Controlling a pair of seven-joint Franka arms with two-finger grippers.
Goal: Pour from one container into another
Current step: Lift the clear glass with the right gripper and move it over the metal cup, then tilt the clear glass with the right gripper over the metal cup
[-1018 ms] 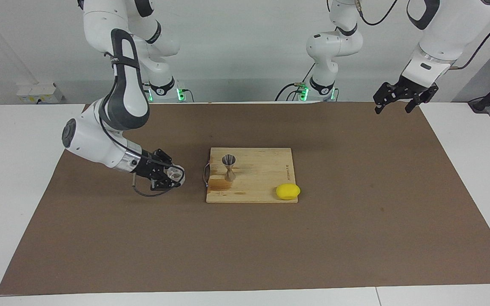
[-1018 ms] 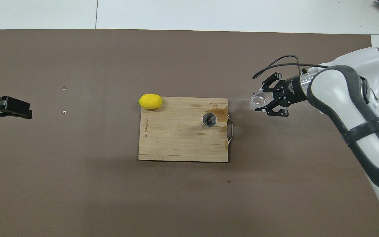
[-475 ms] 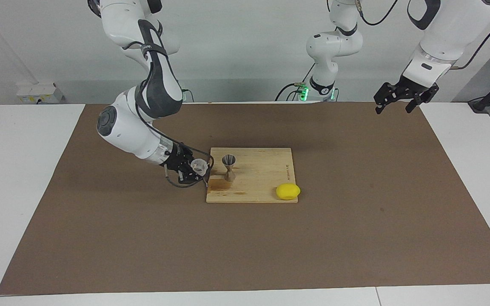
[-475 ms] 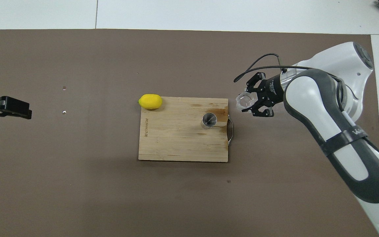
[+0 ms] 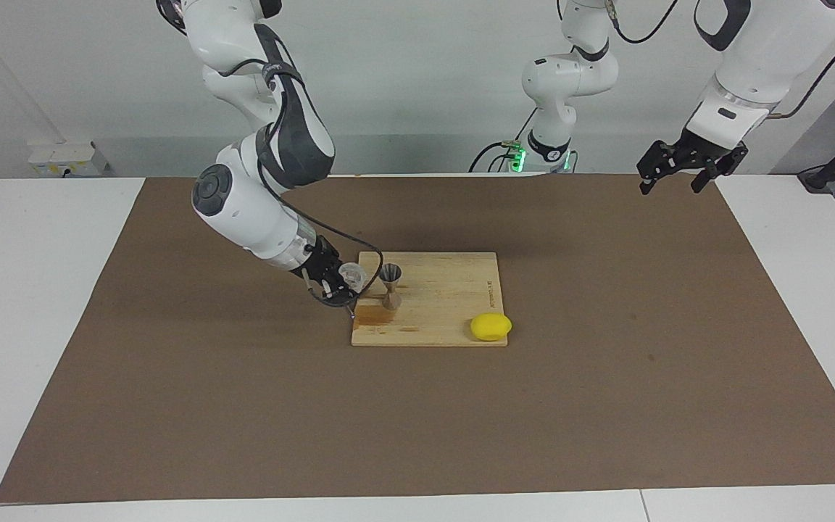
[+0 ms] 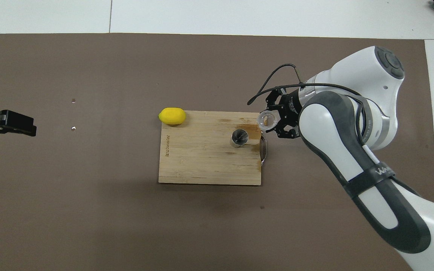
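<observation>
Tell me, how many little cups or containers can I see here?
2. A clear glass cup is held by the right gripper over the edge of the cutting board. A steel jigger stands upright on that board. The left gripper waits, holding none.

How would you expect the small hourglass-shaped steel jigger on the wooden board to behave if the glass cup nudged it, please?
The small hourglass-shaped steel jigger stands upright on a narrow waist and small base, so it would probably tip easily. Being polished metal on the smooth wooden cutting board, it may slide first. If toppled, its round cones could roll. The right pincer holds the clear glass cup close beside it.
</observation>
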